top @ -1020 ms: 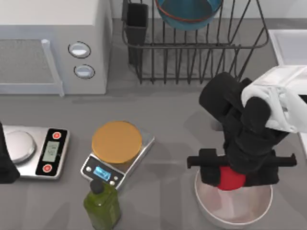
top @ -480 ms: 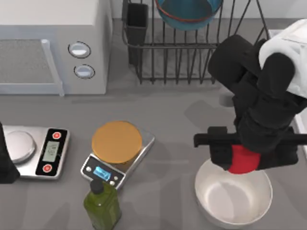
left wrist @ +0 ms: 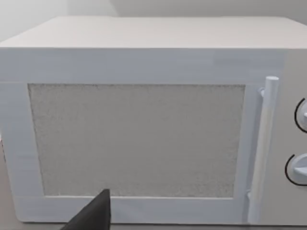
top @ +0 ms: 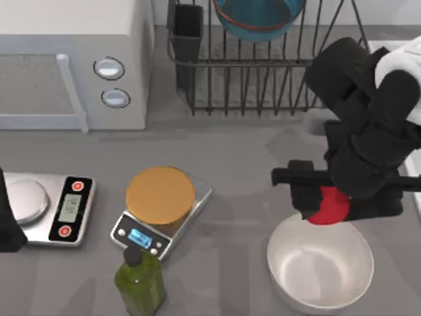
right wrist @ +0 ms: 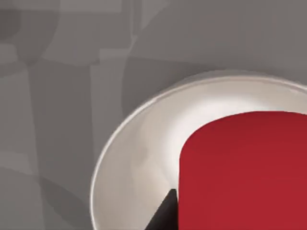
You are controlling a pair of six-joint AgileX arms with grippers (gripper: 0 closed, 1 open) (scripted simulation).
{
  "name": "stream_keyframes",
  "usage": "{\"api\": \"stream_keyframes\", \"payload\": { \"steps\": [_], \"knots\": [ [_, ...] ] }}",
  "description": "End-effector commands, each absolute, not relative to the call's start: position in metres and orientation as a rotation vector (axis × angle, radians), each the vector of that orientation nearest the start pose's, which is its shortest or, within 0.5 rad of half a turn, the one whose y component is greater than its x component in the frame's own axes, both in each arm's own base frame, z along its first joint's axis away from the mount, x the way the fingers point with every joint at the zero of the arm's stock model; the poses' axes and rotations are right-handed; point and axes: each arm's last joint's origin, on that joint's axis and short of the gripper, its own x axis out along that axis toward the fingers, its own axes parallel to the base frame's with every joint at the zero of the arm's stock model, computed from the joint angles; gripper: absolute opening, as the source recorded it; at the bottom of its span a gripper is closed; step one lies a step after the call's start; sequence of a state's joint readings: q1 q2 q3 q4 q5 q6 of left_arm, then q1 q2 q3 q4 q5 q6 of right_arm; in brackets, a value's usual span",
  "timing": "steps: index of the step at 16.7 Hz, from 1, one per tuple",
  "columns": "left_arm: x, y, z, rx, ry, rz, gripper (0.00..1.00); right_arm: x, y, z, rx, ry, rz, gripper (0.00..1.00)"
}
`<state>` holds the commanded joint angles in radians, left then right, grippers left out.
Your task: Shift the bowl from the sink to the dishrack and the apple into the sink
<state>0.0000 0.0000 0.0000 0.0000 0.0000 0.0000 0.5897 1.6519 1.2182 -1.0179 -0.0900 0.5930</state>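
Note:
The red apple (top: 323,210) hangs just above the far rim of a pale glossy bowl (top: 320,266), with my right gripper (top: 331,205) shut on it. In the right wrist view the apple (right wrist: 244,167) looms large over that pale bowl (right wrist: 129,158). The teal-blue bowl (top: 258,20) with an orange-red rim rests in the black wire dishrack (top: 263,85) at the back. A corner of the pale sink (top: 395,62) shows at the right edge, beyond my right arm. My left arm (top: 6,227) sits parked at the left edge.
A white microwave (top: 72,62) fills the back left, also facing the left wrist camera (left wrist: 144,134). Two kitchen scales (top: 49,207) (top: 161,207) stand on the left half, one carrying a tan disc. A green bottle (top: 139,280) stands at the front. A dark cutlery cup (top: 187,33) hangs on the rack.
My right gripper has lifted the apple out of the pale bowl and carried it back and to the right. The left arm has stayed put.

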Motion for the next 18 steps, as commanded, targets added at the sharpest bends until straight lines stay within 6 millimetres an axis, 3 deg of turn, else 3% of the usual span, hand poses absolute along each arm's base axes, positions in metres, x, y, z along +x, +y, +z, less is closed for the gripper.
{"api": "stream_keyframes", "payload": {
  "steps": [4, 10, 18],
  "knots": [
    [0.106, -0.001, 0.160, 0.000, 0.000, 0.000, 1.00, 0.284, 0.132, 0.207, 0.285, 1.340, 0.209, 0.00],
    [0.106, -0.001, 0.160, 0.000, 0.000, 0.000, 1.00, 0.320, 0.047, 0.208, 0.424, 0.878, 0.224, 0.00],
    [0.106, -0.001, 0.160, 0.000, 0.000, 0.000, 1.00, 0.326, -0.064, 0.213, 0.325, 0.339, 0.094, 0.00]
  ]
}}
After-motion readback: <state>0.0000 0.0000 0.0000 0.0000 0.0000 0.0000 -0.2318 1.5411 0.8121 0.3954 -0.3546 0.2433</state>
